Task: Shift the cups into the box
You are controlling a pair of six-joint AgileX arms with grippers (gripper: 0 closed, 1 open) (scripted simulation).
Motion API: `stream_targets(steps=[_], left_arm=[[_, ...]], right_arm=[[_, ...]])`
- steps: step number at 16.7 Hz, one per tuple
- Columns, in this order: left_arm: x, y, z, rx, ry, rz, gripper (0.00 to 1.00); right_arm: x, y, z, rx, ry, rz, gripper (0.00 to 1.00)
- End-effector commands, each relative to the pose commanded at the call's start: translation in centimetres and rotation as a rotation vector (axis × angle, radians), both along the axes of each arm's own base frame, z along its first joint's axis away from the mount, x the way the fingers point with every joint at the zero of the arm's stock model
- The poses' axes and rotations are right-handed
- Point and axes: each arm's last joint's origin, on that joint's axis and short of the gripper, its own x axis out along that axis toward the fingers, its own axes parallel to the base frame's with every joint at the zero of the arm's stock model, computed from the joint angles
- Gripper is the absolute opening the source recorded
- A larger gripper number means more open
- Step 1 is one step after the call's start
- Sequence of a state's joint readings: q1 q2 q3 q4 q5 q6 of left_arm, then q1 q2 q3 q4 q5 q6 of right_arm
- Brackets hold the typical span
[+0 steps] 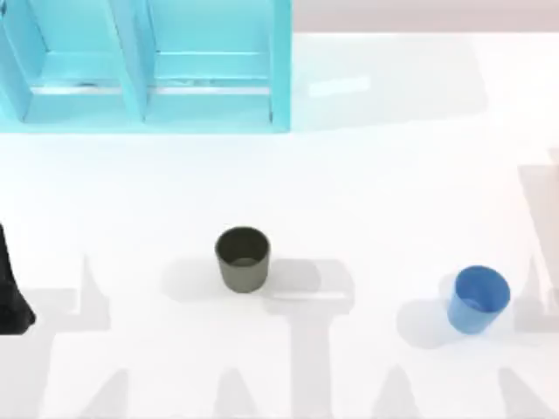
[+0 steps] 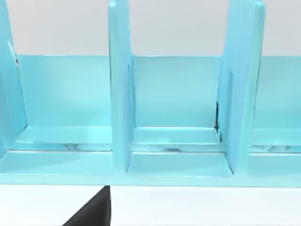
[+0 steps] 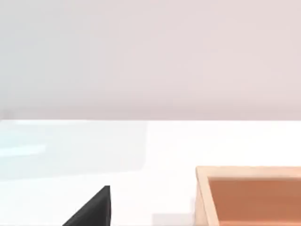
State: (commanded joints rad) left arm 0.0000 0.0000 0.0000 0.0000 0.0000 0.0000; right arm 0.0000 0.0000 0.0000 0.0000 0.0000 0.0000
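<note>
No brand, label or writing can be read on anything here; both cups and both containers are plain.

The left arm (image 1: 12, 288) shows as a dark shape at the left edge of the table (image 1: 376, 192), level with the cups and well apart from them. Whether its gripper is open or closed I cannot tell. Its wrist camera looks level at the turquoise rack (image 2: 178, 141), with upright dividers splitting it into open compartments. A dark wedge of gripper (image 2: 91, 212) sits low in that picture.

The right wrist view shows a dark wedge of gripper (image 3: 91, 209) over the white table, and near it the corner of a shallow tan box (image 3: 249, 193) with an orange-brown inside. I cannot tell whether this gripper is open or closed either.

The olive-grey cup (image 1: 242, 258) stands upright near the middle of the table, its mouth up. The blue cup (image 1: 478, 298) stands upright to the right of it, a little nearer, well apart from the grey one. The turquoise rack (image 1: 144, 65) stands at the far left of the table, well away from both cups. Neither cup is in a container
</note>
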Motion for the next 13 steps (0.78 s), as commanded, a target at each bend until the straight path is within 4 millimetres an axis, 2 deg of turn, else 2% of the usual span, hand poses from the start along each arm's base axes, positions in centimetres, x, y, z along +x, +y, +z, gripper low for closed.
stream_targets(steps=[3, 6, 10, 13], left_arm=[[0.0, 0.0, 0.0, 0.0, 0.0, 0.0, 1.0], [0.0, 0.0, 0.0, 0.0, 0.0, 0.0, 1.0], [0.0, 0.0, 0.0, 0.0, 0.0, 0.0, 1.0], [0.0, 0.0, 0.0, 0.0, 0.0, 0.0, 1.0]], right_arm=[[0.0, 0.0, 0.2, 0.004, 0.011, 0.004, 1.0], [0.1, 0.3, 1.8, 0.029, 0.1, 0.032, 1.0], [1.5, 1.2, 5.4, 0.075, 0.358, 0.076, 1.0], [4.1, 2.3, 7.8, 0.097, 0.632, 0.095, 1.0]])
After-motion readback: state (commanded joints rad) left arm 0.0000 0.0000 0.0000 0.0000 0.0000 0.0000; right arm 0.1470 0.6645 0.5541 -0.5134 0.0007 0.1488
